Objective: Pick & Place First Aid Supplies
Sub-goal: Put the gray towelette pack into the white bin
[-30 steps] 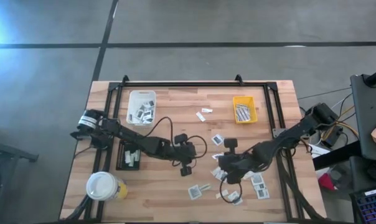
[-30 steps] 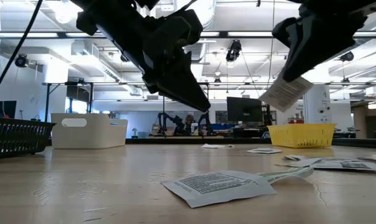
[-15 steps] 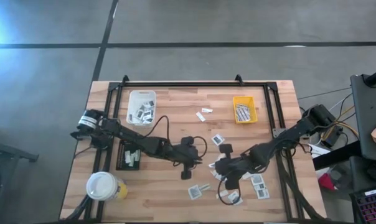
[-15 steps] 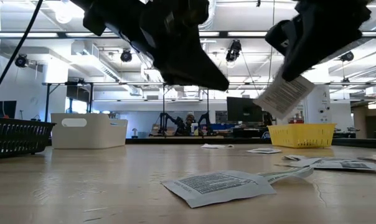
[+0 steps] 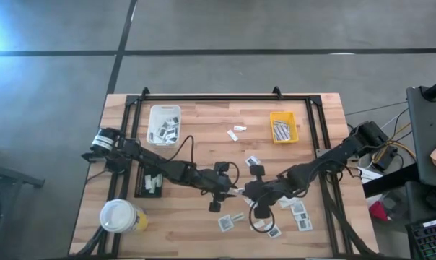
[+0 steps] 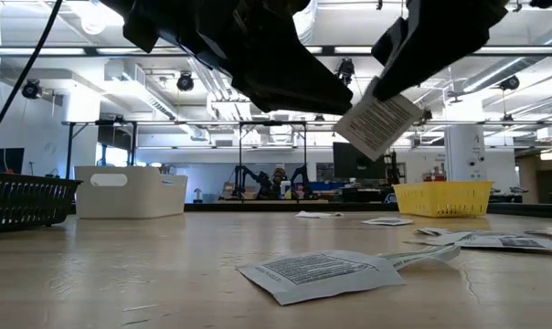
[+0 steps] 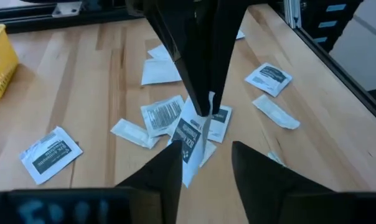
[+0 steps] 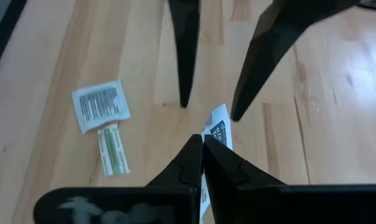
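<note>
My right gripper [image 8: 202, 142] is shut on a small white printed packet [image 7: 193, 140] and holds it in the air over the table's middle [image 5: 237, 192]. My left gripper [image 7: 206, 152] faces it from the table's left, open. Its fingers [image 8: 183, 93] stand on either side of the packet's free end; whether one brushes the packet I cannot tell. Several more packets and a striped strip [image 8: 113, 149] lie flat on the wood around them, such as the packet [image 6: 317, 271] in the foreground of the low view. My right gripper pinches one end of the packet [image 8: 214, 138] between its two fingers. The fingers slant down from the table's right side. The rest of the packet [image 6: 378, 123] sticks out past the fingertips, tilted, lifted clear of the table.
A white bin [image 5: 164, 123] with packets stands at the far left and a yellow bin [image 5: 283, 126] at the far right. A black tray [image 5: 151, 180] and a white-lidded yellow cup [image 5: 119, 215] sit at the near left. Loose packets [image 5: 299, 211] lie near right.
My right gripper has carried the packet toward the table's left, up to my left gripper, and the packet has stayed clear of the table. My left gripper has edged toward the table's right and tipped up from pointing steeply down to nearer level.
</note>
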Available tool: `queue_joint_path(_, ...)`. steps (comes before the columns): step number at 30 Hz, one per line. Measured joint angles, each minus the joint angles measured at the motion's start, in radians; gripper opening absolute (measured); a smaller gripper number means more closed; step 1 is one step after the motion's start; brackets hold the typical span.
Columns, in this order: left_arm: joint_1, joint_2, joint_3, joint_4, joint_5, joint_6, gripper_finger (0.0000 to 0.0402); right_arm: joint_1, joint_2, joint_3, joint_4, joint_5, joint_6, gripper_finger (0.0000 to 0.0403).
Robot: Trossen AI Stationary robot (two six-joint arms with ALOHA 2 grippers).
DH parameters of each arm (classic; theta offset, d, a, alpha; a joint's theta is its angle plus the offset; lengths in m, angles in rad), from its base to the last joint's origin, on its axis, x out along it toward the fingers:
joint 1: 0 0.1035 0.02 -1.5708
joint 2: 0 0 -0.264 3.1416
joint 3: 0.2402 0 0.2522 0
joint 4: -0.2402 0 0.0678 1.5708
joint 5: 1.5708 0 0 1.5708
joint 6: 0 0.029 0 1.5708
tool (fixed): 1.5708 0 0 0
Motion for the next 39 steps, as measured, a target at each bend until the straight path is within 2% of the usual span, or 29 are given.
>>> queue_joint_path(5,0.0,0.0,0.0,0.0,-0.02,0.0,0.016,-0.011,0.0,0.0,0.047,0.0,0.001,0.0008)
queue_joint_path(13,0.002,0.0,0.0,-0.001,-0.053,-0.053,0.0153,-0.015,-0.001,0.0,0.058,0.0,0.023,0.0008)
queue_joint_path(17,0.002,0.0,0.0,-0.017,-0.053,-0.058,0.0122,-0.016,-0.001,0.0,0.061,0.0,0.024,0.0008)
queue_joint_path(26,0.002,0.001,0.0,-0.026,-0.052,-0.05,0.001,-0.016,-0.001,0.0,0.081,0.002,0.02,0.0008)
queue_joint_path(34,0.002,0.001,0.0,-0.038,-0.049,-0.063,0.0002,-0.019,-0.001,0.001,0.076,0.004,-0.007,0.001)
queue_joint_path(39,0.002,0.001,0.0,-0.096,-0.05,-0.094,0.0001,-0.025,-0.001,0.001,0.067,0.002,-0.006,0.0039)
